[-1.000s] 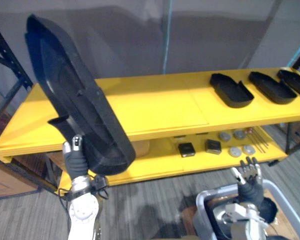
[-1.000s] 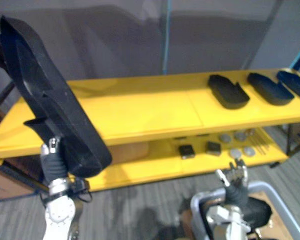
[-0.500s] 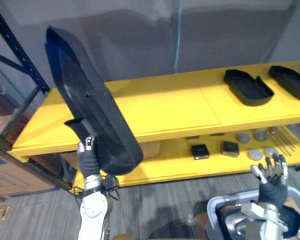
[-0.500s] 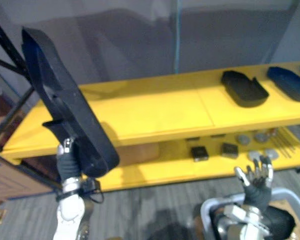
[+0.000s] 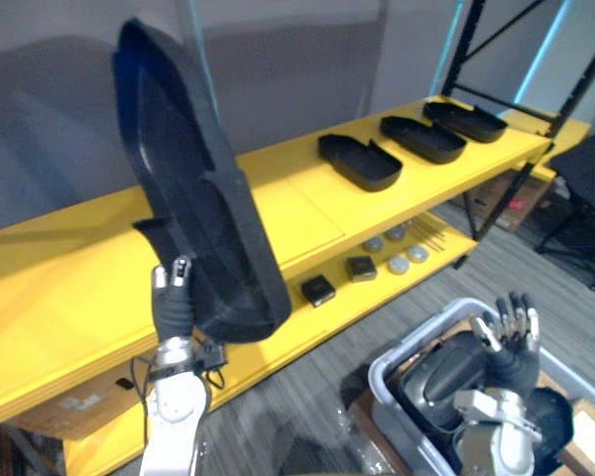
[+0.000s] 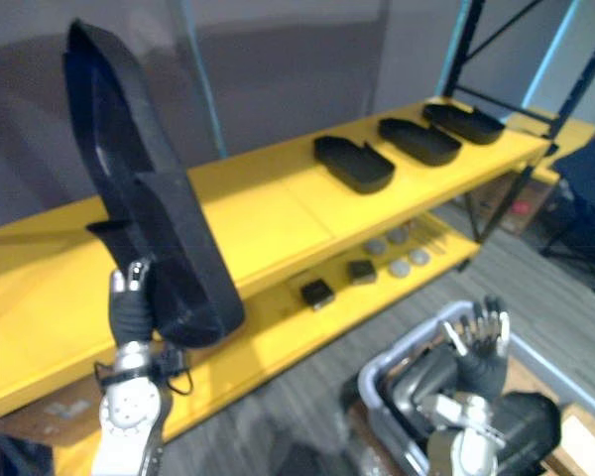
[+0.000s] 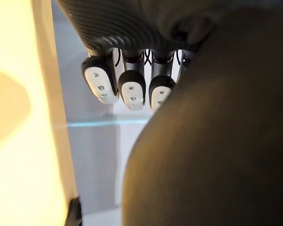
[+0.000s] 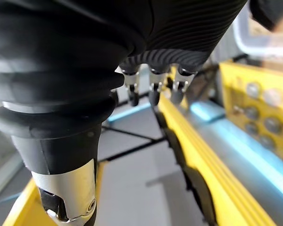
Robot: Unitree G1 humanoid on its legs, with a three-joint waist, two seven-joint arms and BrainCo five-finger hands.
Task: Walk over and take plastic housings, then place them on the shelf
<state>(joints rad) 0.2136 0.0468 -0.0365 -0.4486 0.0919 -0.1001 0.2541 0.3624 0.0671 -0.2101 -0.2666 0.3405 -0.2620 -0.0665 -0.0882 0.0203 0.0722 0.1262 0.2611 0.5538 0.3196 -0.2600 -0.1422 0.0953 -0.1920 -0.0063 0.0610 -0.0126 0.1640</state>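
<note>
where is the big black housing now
The big housing is at the eye views' left, held up tilted in the left hand over the shelf, left of three housings lying on it.

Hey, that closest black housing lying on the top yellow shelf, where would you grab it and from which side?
The housing lies flat, open side up, on the upper shelf, so its raised rim wall stands free to pinch. Probably take the wall facing the shelf's front edge, coming from the aisle side, thumb inside, fingers outside.
</note>
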